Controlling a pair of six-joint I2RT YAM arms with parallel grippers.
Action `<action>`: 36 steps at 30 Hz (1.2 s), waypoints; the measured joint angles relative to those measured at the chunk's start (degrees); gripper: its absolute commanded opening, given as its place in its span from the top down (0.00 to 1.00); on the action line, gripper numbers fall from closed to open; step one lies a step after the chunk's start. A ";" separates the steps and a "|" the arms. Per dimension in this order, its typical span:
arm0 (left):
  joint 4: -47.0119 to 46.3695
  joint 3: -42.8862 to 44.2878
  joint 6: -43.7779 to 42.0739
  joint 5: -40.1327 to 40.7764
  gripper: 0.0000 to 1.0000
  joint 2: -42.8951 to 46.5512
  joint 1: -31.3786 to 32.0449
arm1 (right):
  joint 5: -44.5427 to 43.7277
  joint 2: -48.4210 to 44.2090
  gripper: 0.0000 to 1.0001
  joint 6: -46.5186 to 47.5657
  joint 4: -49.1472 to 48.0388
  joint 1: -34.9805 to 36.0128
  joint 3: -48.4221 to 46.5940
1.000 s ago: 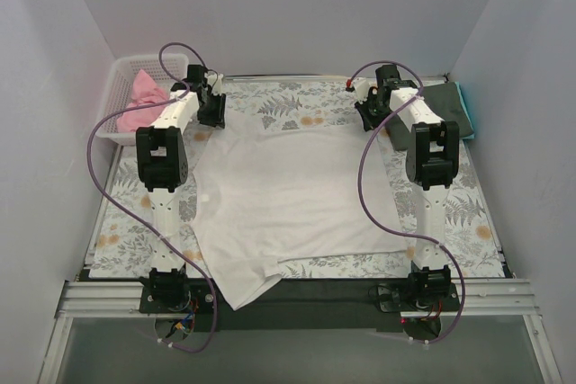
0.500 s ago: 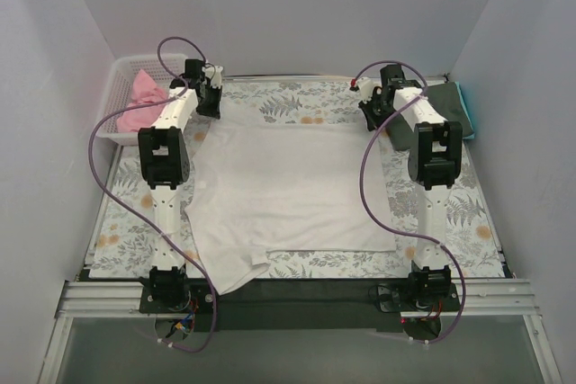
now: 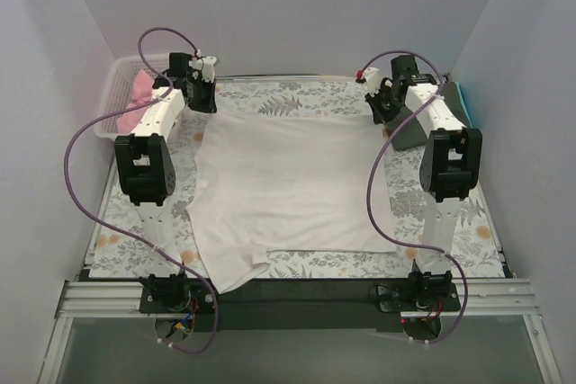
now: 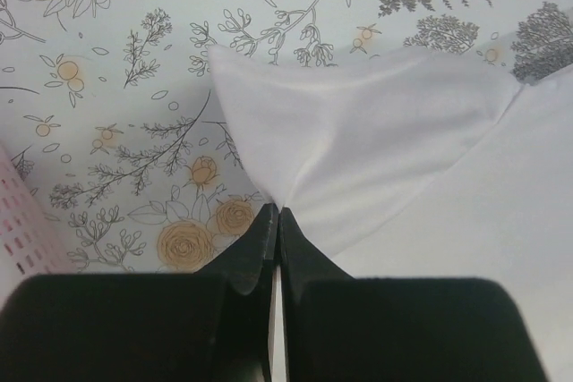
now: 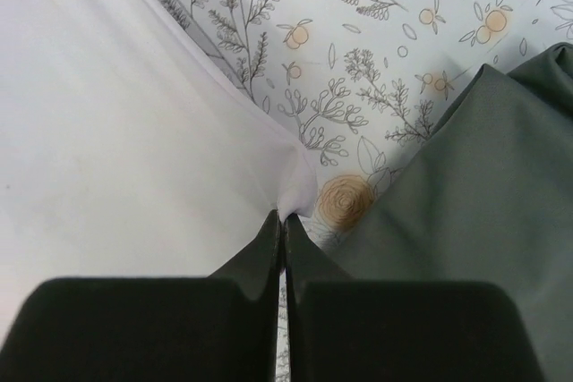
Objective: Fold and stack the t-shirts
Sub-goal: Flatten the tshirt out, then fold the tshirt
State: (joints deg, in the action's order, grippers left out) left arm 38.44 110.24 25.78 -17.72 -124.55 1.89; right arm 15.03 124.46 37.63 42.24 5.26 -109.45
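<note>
Top external: white t-shirt point(image 3: 288, 186) now stretched farther back and flatter.

Bright even light, soft shadows, sharp

No legible text, labels, brand marks, numbers or signs in any of the three views.
</note>
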 measured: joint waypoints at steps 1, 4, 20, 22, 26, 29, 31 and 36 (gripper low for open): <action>-0.31 -1.01 -0.31 -0.31 1.00 1.09 -0.11 | 0.11 -0.98 0.99 0.26 -0.07 0.00 0.96; -0.74 -5.05 -1.29 -1.33 1.00 4.63 -0.46 | 0.17 -3.06 0.99 1.31 -0.13 0.00 4.28; -2.82 -31.01 -5.42 -2.58 1.00 15.74 -1.07 | 1.25 -6.99 0.99 5.01 0.02 0.00 20.48; -2.99 -32.72 -5.49 -2.67 1.00 16.13 -1.05 | 1.25 -6.99 0.99 5.35 0.02 0.00 21.16; -3.15 -35.04 -5.51 -2.73 1.00 17.66 -1.07 | 1.44 -7.15 0.99 6.21 0.07 0.00 21.18; -3.78 -35.85 -5.84 -2.73 1.00 18.75 -1.07 | 1.44 -7.76 0.99 6.97 -0.04 0.00 21.44; -4.07 -36.11 -6.14 -2.73 1.00 18.91 -1.07 | 1.40 -8.63 0.90 7.91 -0.39 0.00 22.77; -2.95 -36.37 -7.37 -3.13 0.79 18.91 -1.07 | 0.72 -10.38 0.59 10.27 0.11 0.00 25.97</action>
State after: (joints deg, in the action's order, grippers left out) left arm 35.48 73.87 18.41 -20.84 -105.65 0.82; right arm 15.75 114.08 47.90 42.35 5.26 -83.48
